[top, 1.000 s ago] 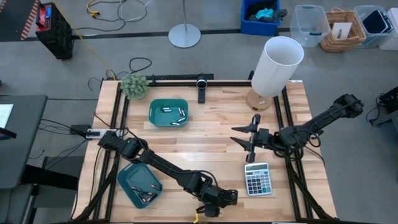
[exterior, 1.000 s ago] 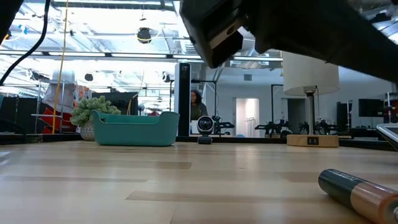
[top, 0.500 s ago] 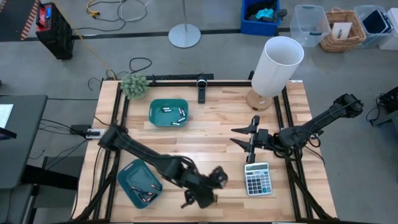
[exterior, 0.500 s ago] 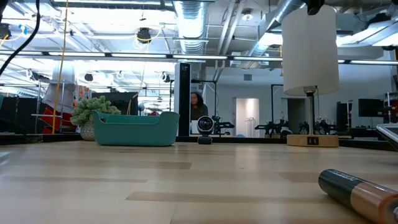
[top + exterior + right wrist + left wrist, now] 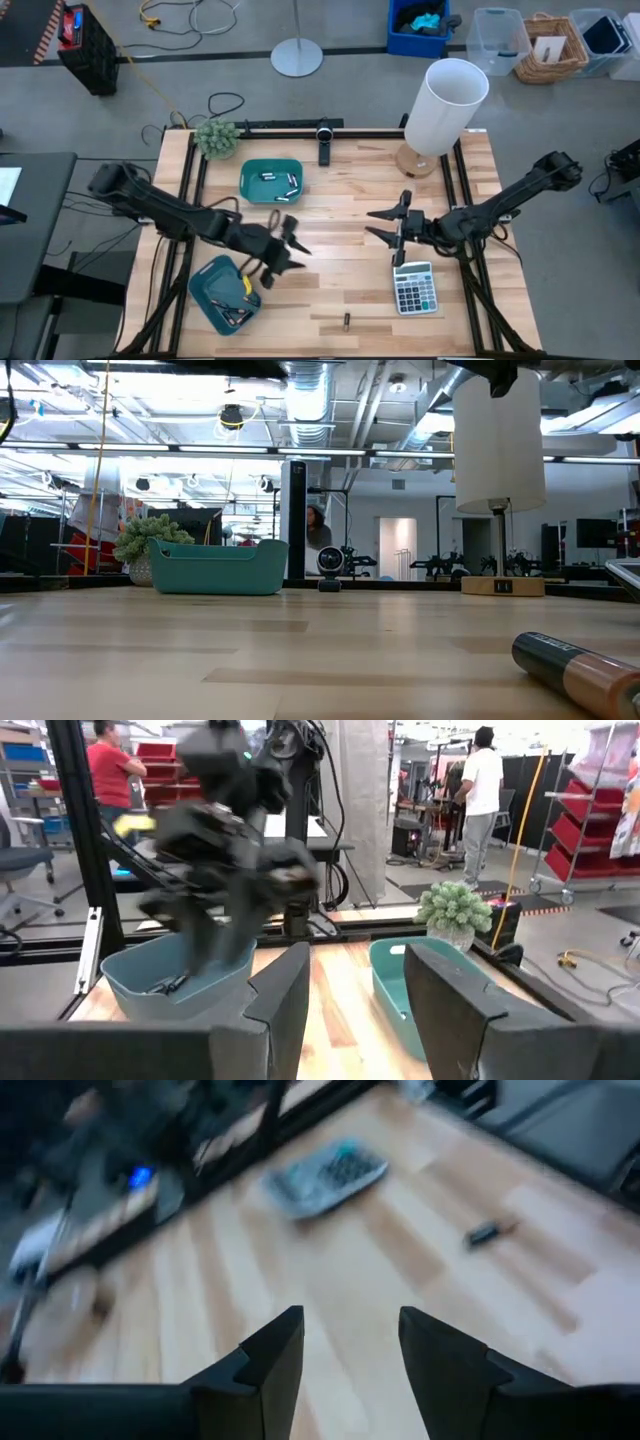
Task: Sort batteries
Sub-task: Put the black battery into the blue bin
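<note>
Left gripper (image 5: 283, 252) above near bin; one battery loose on table.

I see the left fingers (image 5: 270, 1365) parted, nothing between them, beside the teal bin (image 5: 205, 292) at lower left. Right gripper (image 5: 392, 228) hangs open centre-right, above the calculator (image 5: 413, 288). Loose battery (image 5: 346, 320) lies bottom centre; more batteries (image 5: 290, 184) sit in the upper teal tray (image 5: 248, 170).
</note>
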You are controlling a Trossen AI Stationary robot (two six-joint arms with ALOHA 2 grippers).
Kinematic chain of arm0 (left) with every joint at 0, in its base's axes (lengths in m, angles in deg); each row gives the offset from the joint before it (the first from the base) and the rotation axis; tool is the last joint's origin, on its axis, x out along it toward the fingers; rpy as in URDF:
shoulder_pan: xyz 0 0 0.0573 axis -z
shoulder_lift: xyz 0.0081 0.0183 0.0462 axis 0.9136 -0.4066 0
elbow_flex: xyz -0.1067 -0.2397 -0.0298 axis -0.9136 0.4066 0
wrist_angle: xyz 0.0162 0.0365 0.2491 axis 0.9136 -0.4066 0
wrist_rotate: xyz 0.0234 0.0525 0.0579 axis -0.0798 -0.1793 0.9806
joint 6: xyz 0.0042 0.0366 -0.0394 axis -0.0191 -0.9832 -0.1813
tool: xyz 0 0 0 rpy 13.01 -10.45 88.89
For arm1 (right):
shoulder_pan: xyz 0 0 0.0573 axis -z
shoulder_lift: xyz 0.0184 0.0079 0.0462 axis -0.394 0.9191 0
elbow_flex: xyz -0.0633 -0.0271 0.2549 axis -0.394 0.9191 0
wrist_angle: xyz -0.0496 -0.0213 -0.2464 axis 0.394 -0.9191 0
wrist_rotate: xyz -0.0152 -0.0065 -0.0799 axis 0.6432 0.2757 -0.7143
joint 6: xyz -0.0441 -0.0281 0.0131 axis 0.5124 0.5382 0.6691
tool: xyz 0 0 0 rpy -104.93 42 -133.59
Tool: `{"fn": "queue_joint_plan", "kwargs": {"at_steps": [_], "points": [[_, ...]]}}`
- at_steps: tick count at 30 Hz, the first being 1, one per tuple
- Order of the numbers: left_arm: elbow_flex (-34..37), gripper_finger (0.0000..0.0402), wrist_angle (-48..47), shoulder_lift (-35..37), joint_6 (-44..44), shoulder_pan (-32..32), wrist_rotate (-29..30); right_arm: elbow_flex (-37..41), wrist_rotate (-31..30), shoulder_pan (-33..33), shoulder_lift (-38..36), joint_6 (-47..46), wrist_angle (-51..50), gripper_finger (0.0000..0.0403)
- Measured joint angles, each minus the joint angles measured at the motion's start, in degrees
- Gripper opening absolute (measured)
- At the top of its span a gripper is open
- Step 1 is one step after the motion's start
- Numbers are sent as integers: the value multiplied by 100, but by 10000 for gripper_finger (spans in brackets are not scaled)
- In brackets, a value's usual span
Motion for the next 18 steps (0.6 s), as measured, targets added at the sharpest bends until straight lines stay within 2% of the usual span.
{"fn": "queue_joint_plan", "kwargs": {"at_steps": [5,9,15,18], "points": [[1088,160,231,520,895,8,367,-256,73,11,409,-189,-7,180],[1554,160,404,532,1544,93,431,-803,614,-71,1092,-393,-318,180],[2205,160,1726,508,1925,358,545,-2035,1445,-479,2485,-936,-1879,180],[2399,160,2034,509,2164,516,795,-2733,1888,-684,3078,-1148,-2885,180]]}}
